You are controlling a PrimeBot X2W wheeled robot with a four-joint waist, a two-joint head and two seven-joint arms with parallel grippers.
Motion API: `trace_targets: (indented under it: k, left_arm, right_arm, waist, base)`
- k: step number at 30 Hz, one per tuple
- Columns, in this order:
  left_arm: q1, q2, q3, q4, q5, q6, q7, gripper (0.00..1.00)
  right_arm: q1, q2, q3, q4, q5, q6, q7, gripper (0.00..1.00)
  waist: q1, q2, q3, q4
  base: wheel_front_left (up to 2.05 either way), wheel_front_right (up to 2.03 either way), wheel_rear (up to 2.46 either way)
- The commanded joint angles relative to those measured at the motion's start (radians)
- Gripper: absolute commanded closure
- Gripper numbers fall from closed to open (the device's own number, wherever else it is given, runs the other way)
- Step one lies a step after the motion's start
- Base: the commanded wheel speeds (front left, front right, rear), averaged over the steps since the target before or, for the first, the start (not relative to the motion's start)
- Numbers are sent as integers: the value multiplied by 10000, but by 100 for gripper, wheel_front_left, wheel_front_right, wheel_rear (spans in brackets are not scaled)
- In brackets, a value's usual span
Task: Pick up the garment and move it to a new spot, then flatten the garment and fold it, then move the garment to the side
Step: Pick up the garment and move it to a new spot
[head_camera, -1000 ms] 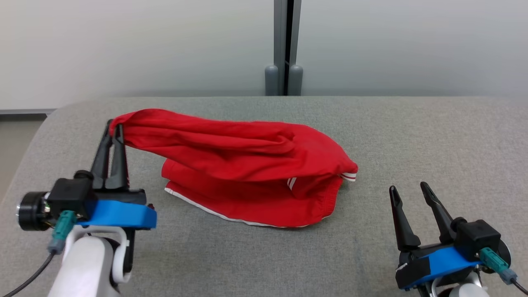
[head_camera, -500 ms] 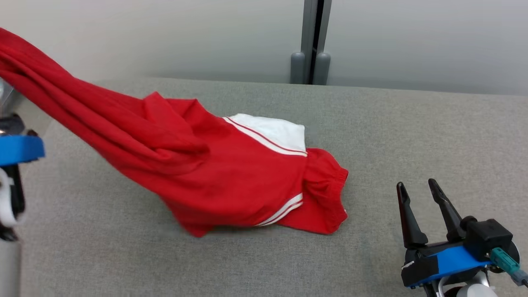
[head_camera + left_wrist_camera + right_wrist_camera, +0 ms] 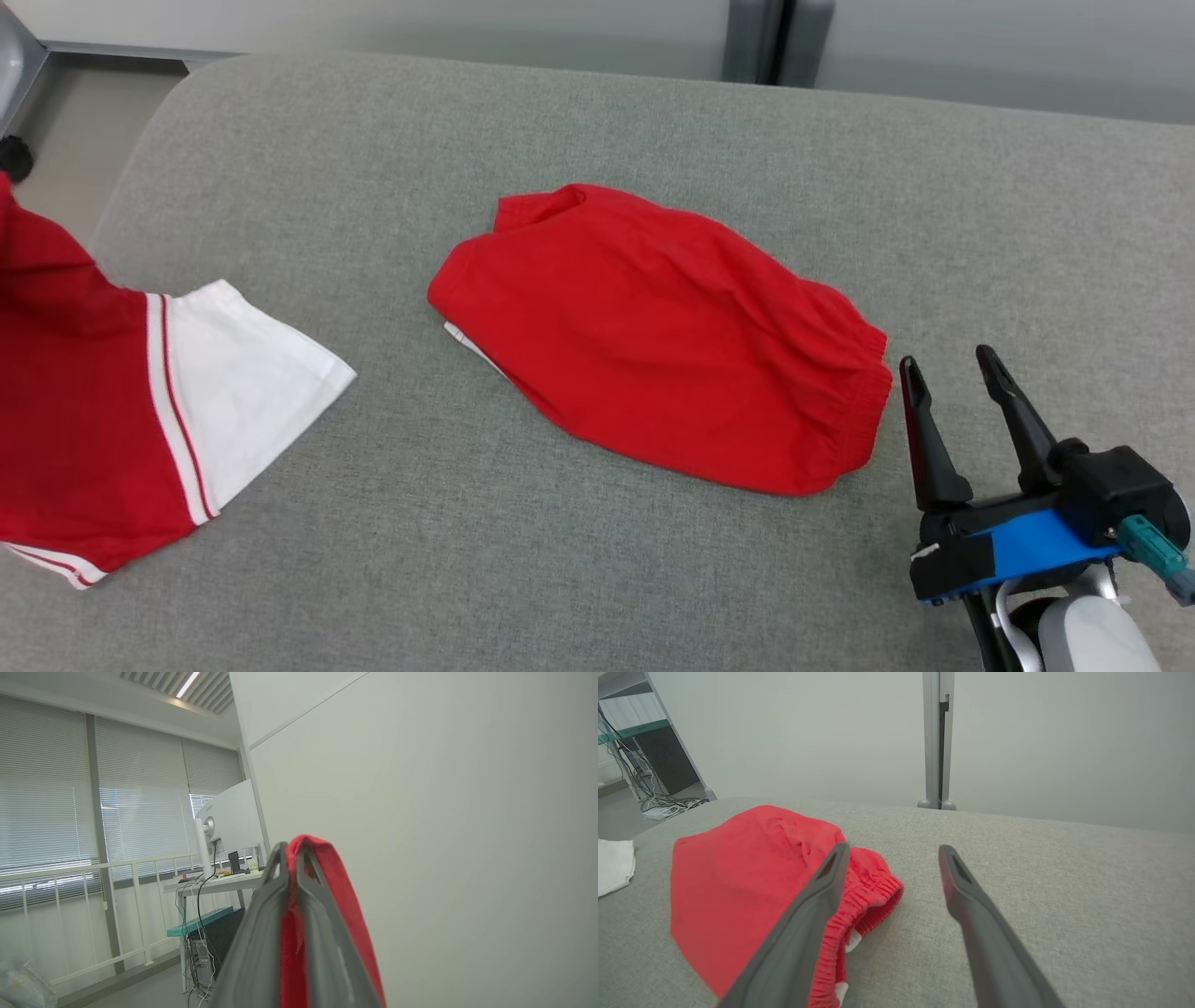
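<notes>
Left gripper: clenched on red garment, cut off at left edge. Right gripper: spread, empty, beside red shorts.

Your right gripper has its fingers spread wide over the grey padded surface. Red shorts lie rumpled on it, with the elastic waistband just beside the left-hand finger. There's a bit of white cloth at the far left edge and a grey post at the back.
</notes>
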Motion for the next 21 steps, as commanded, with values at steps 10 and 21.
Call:
trace_targets:
  k: [10,21]
  left_arm:
    - [285,-1683,-88,3706,-1605,-875,-318,100]
    - [1849,-3776,985,5191,-2243,-1193,-666,100]
  right_arm:
    - [-896,-225,131,-578,-132,1,223,0]
    - [-1141,-166,17,-458,-131,1,-16,0]
  waist:
    - [-2,-2,1594,-105]
    - [-2,-2,1880,-510]
  base:
    - [0,0,0]
    - [0,0,0]
